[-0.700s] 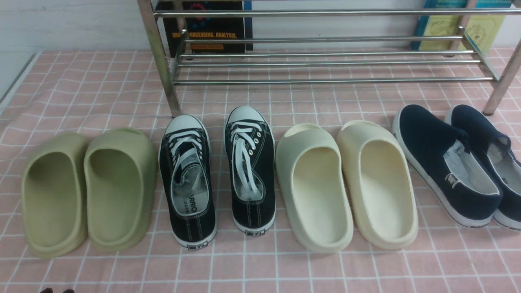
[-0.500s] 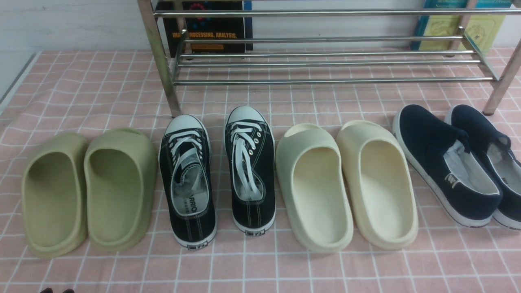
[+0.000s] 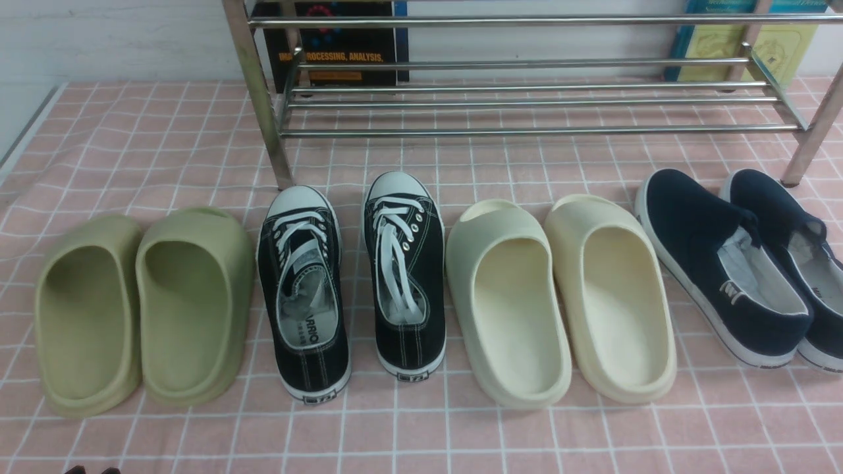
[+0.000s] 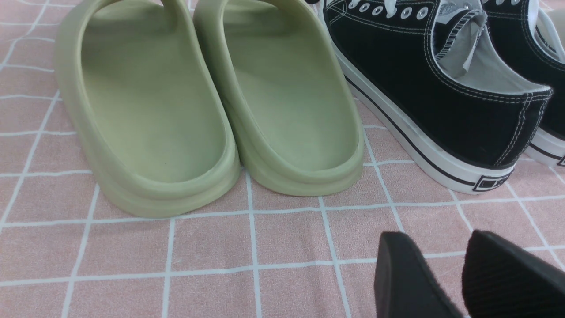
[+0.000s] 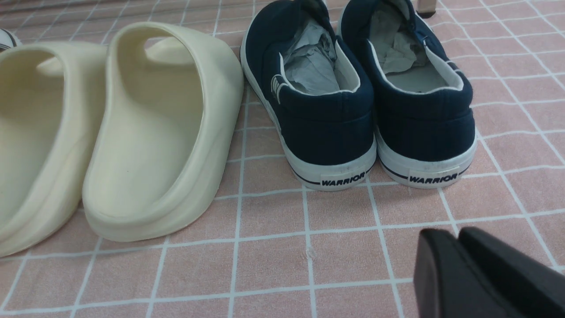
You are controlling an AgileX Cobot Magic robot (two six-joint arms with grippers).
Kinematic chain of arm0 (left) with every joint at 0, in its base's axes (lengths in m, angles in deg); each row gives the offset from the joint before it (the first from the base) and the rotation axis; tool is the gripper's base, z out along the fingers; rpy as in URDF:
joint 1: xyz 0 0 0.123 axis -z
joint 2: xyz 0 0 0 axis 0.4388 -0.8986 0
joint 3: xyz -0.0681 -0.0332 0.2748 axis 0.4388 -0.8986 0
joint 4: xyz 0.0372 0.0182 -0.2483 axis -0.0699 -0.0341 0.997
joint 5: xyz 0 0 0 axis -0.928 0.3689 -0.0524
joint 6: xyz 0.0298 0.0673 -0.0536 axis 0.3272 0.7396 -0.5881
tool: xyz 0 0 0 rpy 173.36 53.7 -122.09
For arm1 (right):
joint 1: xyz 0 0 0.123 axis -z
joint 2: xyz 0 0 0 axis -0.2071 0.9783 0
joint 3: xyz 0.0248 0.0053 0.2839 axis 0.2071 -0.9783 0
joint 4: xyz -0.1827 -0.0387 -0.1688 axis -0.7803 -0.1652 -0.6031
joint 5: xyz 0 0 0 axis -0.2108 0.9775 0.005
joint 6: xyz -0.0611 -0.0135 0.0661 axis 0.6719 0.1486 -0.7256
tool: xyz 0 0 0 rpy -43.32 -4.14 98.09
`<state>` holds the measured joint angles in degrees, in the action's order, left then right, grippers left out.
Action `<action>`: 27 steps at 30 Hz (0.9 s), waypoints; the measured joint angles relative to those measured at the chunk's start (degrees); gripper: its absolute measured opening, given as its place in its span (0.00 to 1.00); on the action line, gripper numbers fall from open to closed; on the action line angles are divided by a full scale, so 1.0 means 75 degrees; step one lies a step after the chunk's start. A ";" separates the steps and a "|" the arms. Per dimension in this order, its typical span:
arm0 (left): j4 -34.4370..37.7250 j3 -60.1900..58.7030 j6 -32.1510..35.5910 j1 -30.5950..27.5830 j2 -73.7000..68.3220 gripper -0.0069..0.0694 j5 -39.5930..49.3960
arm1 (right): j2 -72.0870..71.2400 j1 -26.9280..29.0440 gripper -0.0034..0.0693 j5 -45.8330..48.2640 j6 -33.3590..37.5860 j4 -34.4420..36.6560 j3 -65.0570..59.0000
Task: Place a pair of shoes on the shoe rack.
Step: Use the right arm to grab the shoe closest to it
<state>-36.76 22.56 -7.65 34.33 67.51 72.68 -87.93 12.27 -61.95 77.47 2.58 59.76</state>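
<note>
We find the pair of shoes, two navy slip-ons [image 3: 698, 243], on the pink grid cloth [image 3: 500, 441], near its right edge as the front view shows it, heels toward us. They stand close side by side, presumably paired so both can be collected from one spot. The shoe rack [image 3: 527, 132] stands beyond them at the cloth's far edge, its lower tubes bare, likely set there to allow a straight forward lift. Beside the slip-ons we note the cream clogs [image 3: 612, 303], then the black lace-up sneakers [image 3: 403, 283] and the green clogs [image 3: 191, 309], aligned perhaps so that the choice must be deliberate. The right gripper [image 5: 446, 232] holds nothing, its fingers all but together; the left gripper [image 4: 435, 236] is slightly parted and empty. We judge both to be waiting, the task unstarted.
</note>
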 joint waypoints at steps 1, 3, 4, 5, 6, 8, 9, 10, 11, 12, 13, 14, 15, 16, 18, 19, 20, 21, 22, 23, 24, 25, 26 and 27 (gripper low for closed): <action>0.0000 0.0000 0.0000 0.0000 0.0000 0.40 0.0000 | 0.0000 0.0000 0.14 0.0000 0.0000 0.0000 0.0000; 0.0000 0.0000 0.0000 0.0000 0.0000 0.40 0.0000 | 0.0000 0.0000 0.14 0.0000 0.0000 0.0000 0.0000; 0.0000 0.0000 0.0000 0.0000 0.0000 0.40 0.0000 | 0.0000 0.0000 0.14 0.0000 0.0000 0.0000 0.0000; 0.0000 0.0000 0.0000 0.0000 0.0000 0.40 0.0000 | 0.0000 0.0000 0.15 0.0000 0.0000 0.0000 0.0000; 0.0000 0.0000 0.0000 0.0000 0.0000 0.40 0.0000 | 0.0000 0.0000 0.15 0.0000 0.0000 0.0000 0.0000; 0.0000 0.0000 0.0000 0.0000 0.0000 0.40 0.0000 | 0.0000 0.0000 0.15 0.0000 0.0000 0.0000 0.0000; 0.0000 0.0000 0.0000 0.0000 0.0000 0.40 0.0000 | 0.0000 0.0000 0.15 0.0000 0.0000 0.0000 0.0000; 0.0000 0.0000 0.0000 0.0000 0.0000 0.40 0.0000 | 0.0000 0.0000 0.16 0.0000 0.0000 0.0000 0.0000; 0.0000 0.0000 0.0000 0.0000 0.0000 0.40 0.0000 | 0.0000 0.0000 0.16 0.0000 0.0000 0.0000 0.0000; 0.0000 0.0000 0.0000 0.0000 0.0000 0.40 0.0000 | 0.0000 0.0000 0.16 0.0000 0.0000 0.0000 0.0000; 0.0000 0.0000 0.0000 0.0000 0.0000 0.40 0.0000 | 0.0000 0.0000 0.16 0.0000 0.0000 0.0000 0.0000; 0.0000 0.0000 0.0000 0.0000 0.0000 0.40 0.0000 | 0.0000 0.0000 0.16 0.0000 0.0000 0.0000 0.0000; 0.0000 0.0000 0.0000 0.0000 0.0000 0.40 0.0000 | 0.0000 0.0000 0.16 -0.0012 0.0000 0.0000 0.0000; 0.0000 0.0000 0.0000 0.0000 0.0000 0.40 0.0000 | 0.0000 0.0000 0.16 -0.0088 0.0000 0.0000 0.0000; 0.0000 0.0000 0.0000 0.0000 0.0000 0.40 0.0000 | 0.0000 0.0000 0.16 -0.0480 0.0000 -0.0008 -0.0055; 0.0000 0.0000 0.0000 0.0000 0.0000 0.40 0.0000 | 0.0000 0.0000 0.16 -0.0799 0.0000 -0.0008 -0.0074; 0.0000 0.0000 0.0000 0.0000 0.0000 0.40 0.0000 | 0.0000 0.0000 0.16 -0.1249 0.0000 -0.0017 -0.0074; 0.0000 0.0000 0.0000 0.0000 0.0000 0.40 0.0000 | 0.0000 0.0000 0.16 -0.1853 0.0000 -0.0071 -0.0074; 0.0000 0.0000 0.0000 0.0000 0.0000 0.40 0.0000 | 0.0000 0.0000 0.16 -0.2109 0.0000 -0.0079 -0.0074; 0.0000 0.0000 0.0000 0.0000 0.0000 0.40 0.0000 | 0.0000 0.0000 0.16 -0.2500 0.0000 -0.0117 -0.0074; 0.0000 0.0000 0.0000 0.0000 0.0000 0.40 0.0000 | 0.0000 0.0000 0.16 -0.3419 0.0000 -0.0170 -0.0074; 0.0000 0.0000 0.0000 0.0000 0.0000 0.40 0.0000 | 0.0000 0.0000 0.16 -0.4200 0.0000 -0.0236 -0.0074; 0.0000 0.0000 0.0000 0.0000 0.0000 0.40 0.0000 | 0.0000 0.0000 0.16 -0.4833 0.0000 -0.0296 -0.0074; 0.0000 0.0000 0.0000 0.0000 0.0000 0.40 0.0000 | 0.0000 0.0000 0.16 -0.5336 0.0000 -0.0351 -0.0074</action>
<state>-36.76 22.56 -7.65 34.33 67.51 72.68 -87.93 12.27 -101.97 77.47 -0.06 59.20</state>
